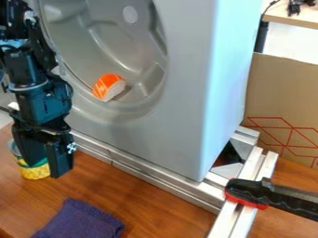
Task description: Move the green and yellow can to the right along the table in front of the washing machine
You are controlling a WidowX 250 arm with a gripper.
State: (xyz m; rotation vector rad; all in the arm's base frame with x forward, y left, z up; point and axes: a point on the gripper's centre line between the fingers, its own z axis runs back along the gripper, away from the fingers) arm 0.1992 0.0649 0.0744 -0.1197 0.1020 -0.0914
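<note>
So my tool is hanging over the left side of the wood counter, pointing pretty much straight down, and the fingers look apart to me, with a gap between the tips. The thing that matters here is the yellow and green can: it's sitting upright on the counter right down at the fingertips, behind them and a bit toward the left edge as the camera sees it. One finger covers part of it, and the can peeks out between the tips. Honestly can't tell if either finger is touching it, but I don't see a proper clamp on it. Its long axis runs up and down, roughly in line with my fingers, so I'd call that a decent lineup. The orange and white sushi piece is well off to the upper right, resting low in the round recess of the big grey unit, so the can is way nearer. The folded purple cloth is on the counter below and to the right.
</note>
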